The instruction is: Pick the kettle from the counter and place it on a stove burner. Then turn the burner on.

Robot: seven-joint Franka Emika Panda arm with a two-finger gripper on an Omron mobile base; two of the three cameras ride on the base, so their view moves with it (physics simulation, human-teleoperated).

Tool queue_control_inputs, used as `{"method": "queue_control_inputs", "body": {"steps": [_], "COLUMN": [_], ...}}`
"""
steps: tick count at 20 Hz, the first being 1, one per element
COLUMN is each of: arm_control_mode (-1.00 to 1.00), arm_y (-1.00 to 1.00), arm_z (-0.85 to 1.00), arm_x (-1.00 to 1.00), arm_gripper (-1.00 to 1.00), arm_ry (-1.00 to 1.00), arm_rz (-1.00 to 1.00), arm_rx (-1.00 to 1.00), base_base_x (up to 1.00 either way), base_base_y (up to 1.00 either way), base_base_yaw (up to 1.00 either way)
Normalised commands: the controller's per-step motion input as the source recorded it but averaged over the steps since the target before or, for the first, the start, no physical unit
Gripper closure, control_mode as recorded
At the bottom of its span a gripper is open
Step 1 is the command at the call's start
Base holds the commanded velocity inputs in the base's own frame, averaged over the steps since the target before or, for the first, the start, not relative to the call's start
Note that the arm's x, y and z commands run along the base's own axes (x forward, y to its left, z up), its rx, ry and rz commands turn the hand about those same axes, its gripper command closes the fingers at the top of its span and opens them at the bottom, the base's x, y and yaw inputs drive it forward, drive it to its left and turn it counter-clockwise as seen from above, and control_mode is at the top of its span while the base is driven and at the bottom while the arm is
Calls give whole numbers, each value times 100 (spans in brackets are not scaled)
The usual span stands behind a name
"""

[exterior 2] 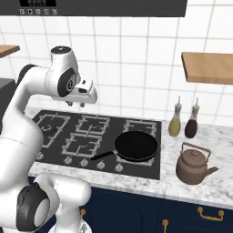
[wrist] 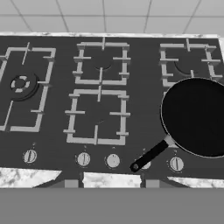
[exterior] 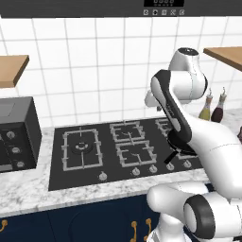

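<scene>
The kettle [exterior 2: 195, 166] is small, round and brown, with a curved handle on top and a short spout pointing right. It stands upright on the table [exterior 2: 182, 184], to the right of the black cooktop. The table is white and grey marble. The stove burner [exterior: 82, 148] is the big one at the left end of the cooktop, a square grate around a round middle.

The arm hid the cooktop's [exterior: 85, 156] 3 o'clock end in the left base view. In the hand view the frying pan [wrist: 197, 116] ran off the 3 o'clock edge, and whether the pincer [wrist: 108, 183] stood parted could not be told.
</scene>
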Motion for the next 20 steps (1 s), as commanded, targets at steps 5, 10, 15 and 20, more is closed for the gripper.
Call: {"method": "queue_control_inputs", "body": {"steps": [5, 10, 15, 20], "arm_control_mode": [-100, -100, -100, -100], "arm_y": [0, -20, -53, -85], "arm_z": [-30, -13, 0, -2], "arm_x": [-39, -68, -33, -20], "arm_gripper": [-100, -100, -100, -100], "arm_ry": [2, 0, 0, -7], "arm_rz": [-20, -58, -58, -37], "arm_rx": [0, 0, 0, 1], "base_base_x": [0, 0, 0, 0], "base_base_y": [0, 0, 0, 0], "base_base_yaw": [0, 0, 0, 0]}}
